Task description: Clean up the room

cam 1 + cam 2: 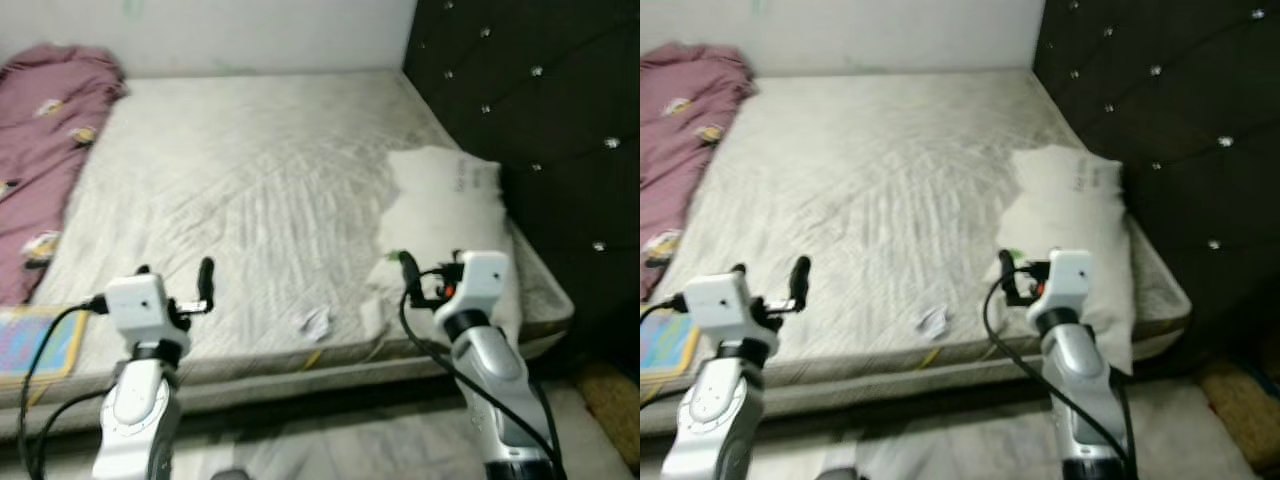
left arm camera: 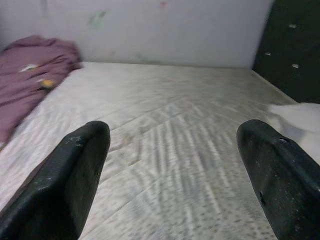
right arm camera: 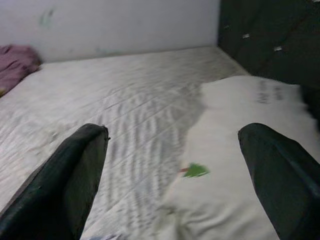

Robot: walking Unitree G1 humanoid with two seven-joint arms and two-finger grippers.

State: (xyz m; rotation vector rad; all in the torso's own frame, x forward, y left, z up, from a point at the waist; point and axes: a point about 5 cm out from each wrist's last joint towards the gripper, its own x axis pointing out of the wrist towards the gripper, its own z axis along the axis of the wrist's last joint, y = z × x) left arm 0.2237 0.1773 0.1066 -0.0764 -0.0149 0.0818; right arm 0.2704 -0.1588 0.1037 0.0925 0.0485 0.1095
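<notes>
A bare grey-white mattress (image 1: 250,170) lies before me. A small crumpled white paper (image 1: 316,322) rests near its front edge, between my two arms. A white pillow (image 1: 445,210) lies at the right side, with a small green scrap (image 3: 196,170) on its near corner. A maroon blanket (image 1: 45,150) is bunched along the left side. My left gripper (image 1: 175,275) is open above the front edge, left of the paper, with nothing between its fingers (image 2: 82,150). My right gripper (image 1: 430,268) is open over the pillow's near corner, also holding nothing.
A black tufted headboard (image 1: 540,100) rises at the right. A colourful flat book or mat (image 1: 35,345) lies at the mattress's front left corner. A white wall runs behind the bed. Something brownish (image 1: 610,395) sits on the floor at the far right.
</notes>
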